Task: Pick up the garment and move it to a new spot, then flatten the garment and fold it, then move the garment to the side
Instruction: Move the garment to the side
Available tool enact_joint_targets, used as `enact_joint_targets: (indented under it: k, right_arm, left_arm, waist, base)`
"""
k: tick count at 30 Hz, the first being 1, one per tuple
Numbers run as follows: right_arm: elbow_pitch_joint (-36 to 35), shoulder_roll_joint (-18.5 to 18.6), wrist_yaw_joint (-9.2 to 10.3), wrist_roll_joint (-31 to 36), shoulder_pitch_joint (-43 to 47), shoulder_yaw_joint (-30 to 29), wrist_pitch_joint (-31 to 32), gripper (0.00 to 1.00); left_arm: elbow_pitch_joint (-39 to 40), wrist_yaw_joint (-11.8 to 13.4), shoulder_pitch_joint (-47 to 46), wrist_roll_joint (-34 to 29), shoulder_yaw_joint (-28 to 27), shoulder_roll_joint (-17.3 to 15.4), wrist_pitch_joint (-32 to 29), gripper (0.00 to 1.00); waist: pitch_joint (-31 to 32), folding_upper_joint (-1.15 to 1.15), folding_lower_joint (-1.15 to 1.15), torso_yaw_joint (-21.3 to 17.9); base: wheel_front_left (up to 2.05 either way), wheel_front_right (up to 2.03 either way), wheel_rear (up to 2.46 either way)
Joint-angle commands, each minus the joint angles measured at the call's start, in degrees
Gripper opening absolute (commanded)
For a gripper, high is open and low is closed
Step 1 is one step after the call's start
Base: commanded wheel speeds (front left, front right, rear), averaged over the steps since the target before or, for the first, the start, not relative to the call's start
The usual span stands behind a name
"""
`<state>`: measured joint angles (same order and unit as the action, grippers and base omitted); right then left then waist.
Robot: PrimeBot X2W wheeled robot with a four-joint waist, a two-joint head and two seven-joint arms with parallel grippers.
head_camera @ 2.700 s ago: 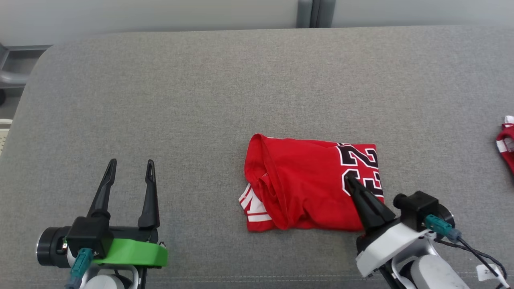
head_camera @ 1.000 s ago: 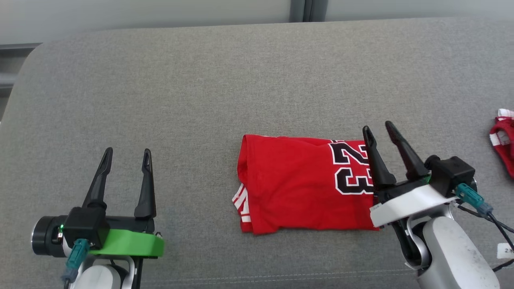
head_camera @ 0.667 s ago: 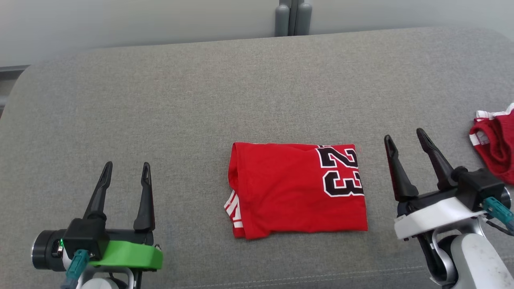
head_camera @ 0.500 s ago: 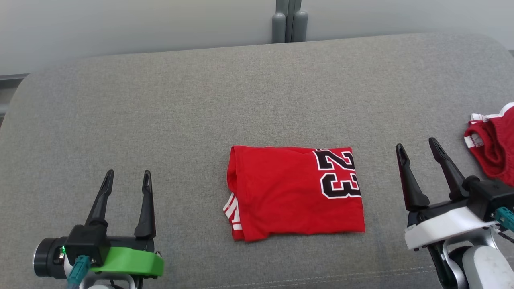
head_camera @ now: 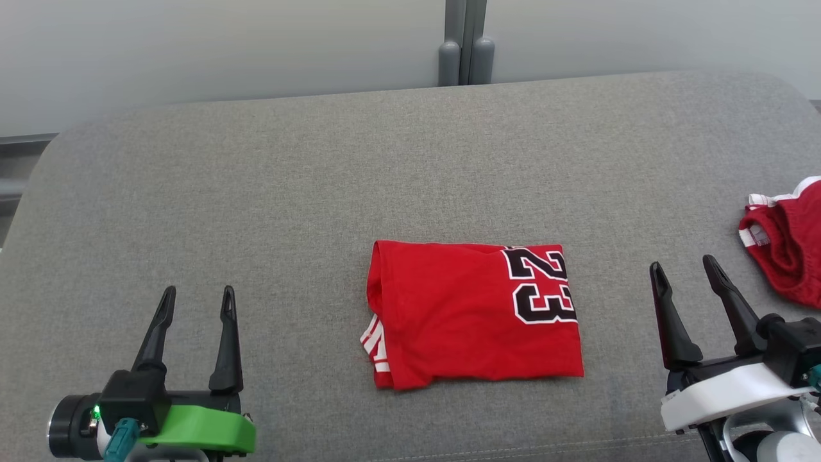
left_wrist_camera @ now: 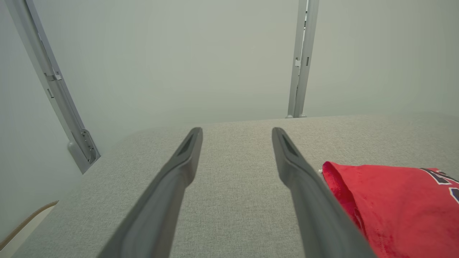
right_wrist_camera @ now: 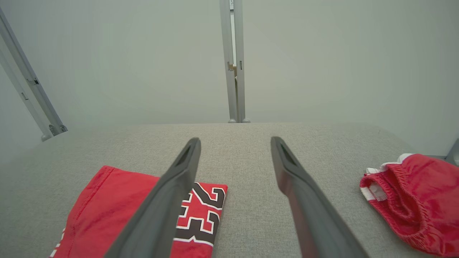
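Right tool (head_camera: 681,264), wide open, now clear of rectangular red jersey (head_camera: 462,314); left tool (head_camera: 198,292) open too.

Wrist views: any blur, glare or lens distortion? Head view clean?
Head view: even diffuse light, no glare, folded jersey sharp, only a faint shadow at its near edge. Left wrist view: wall post leans, likely wide-angle distortion; end effector fingers soft near the lens. Right wrist view: same lean at left; second red garment crisp.
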<state>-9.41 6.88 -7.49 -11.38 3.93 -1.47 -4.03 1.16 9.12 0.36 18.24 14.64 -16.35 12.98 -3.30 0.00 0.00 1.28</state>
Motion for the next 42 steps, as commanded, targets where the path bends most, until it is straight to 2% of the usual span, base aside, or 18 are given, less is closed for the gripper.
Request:
enact_joint_targets:
  k: [1,7,12,17,27,36,37,38,42]
  right_arm:
    - [-0.5,-0.1,0.01,0.3,0.8,-0.4,0.3,1.00]
    - [-0.7,0.0,0.01,0.3,0.9,-0.1,0.7,1.00]
    - [1.9,0.9,0.01,-1.0,0.4,0.7,0.8,1.00]
    - [7.8,2.9,0.01,-1.4,-1.4,2.9,0.2,1.00]
    - [21.5,5.2,0.01,-3.5,-5.8,3.5,-1.7,1.00]
    - [31.6,5.6,0.01,-6.4,-11.3,6.6,-2.3,1.00]
    - [32.1,5.4,0.00,-6.9,-11.6,7.2,-2.4,0.32]
    - [32.6,5.4,-0.01,-7.4,-11.9,7.5,-2.5,0.00]
    - [32.9,6.2,0.01,-8.3,-12.3,7.8,-4.2,0.00]
  left_arm:
    - [-0.1,0.3,0.4,0.2,-0.3,-0.5,0.0,1.00]
    - [0.1,0.4,-0.4,0.2,0.2,-0.5,-0.2,1.00]
    - [0.5,0.0,-1.6,0.3,0.9,0.0,-0.1,1.00]
    - [-0.1,-0.1,-2.7,0.1,1.4,0.7,0.4,1.00]
    - [-1.5,-0.8,-4.9,0.1,1.9,2.7,1.8,1.00]
    - [-3.0,-2.2,-7.6,-0.7,2.0,4.4,2.3,1.00]
    - [-3.2,-2.5,-8.0,-0.8,2.1,4.6,2.3,1.00]
    - [-3.3,-2.6,-8.3,-1.0,2.2,4.7,2.3,1.00]
    - [-3.1,-3.0,-8.9,-1.7,2.0,5.1,2.2,1.00]
  waist:
    - [0.0,0.00,0.00,0.1]
    - [-0.3,0.00,0.00,0.8]
    - [-1.5,0.00,0.00,3.1]
    - [-3.2,0.00,0.00,6.3]
    - [-7.4,0.00,0.00,12.4]
    - [-11.3,0.00,0.00,13.9]
    - [-11.4,0.00,0.00,14.0]
    - [-11.5,0.00,0.00,14.0]
    - [-11.4,0.00,0.00,13.6]
  base:
    - [0.00,0.00,0.00]
    - [0.00,0.00,0.00]
    - [0.00,0.00,0.00]
    - [0.00,0.00,0.00]
    - [0.00,0.00,0.00]
    - [0.00,0.00,0.00]
    - [0.00,0.00,0.00]
    - [0.00,0.00,0.00]
    - [0.00,0.00,0.00]
